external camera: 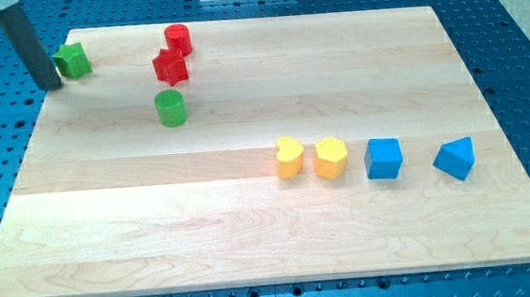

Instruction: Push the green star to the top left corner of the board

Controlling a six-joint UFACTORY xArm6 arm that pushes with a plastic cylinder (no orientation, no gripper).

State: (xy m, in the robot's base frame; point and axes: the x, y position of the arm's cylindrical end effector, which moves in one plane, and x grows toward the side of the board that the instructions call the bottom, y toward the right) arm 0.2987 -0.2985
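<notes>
The green star (73,60) lies near the board's top left corner. My tip (52,85) is at the star's left side, touching or almost touching it, at the board's left edge. The dark rod rises from it toward the view's top left. A green cylinder (171,108) stands to the right and lower down, apart from the star.
A red star (170,67) and a red cylinder (178,39) sit close together at the top, right of the green star. In the right half stand a yellow heart (289,157), a yellow hexagon (332,158), a blue cube (384,158) and a blue triangular block (456,159). The wooden board (252,234) lies on a blue perforated table.
</notes>
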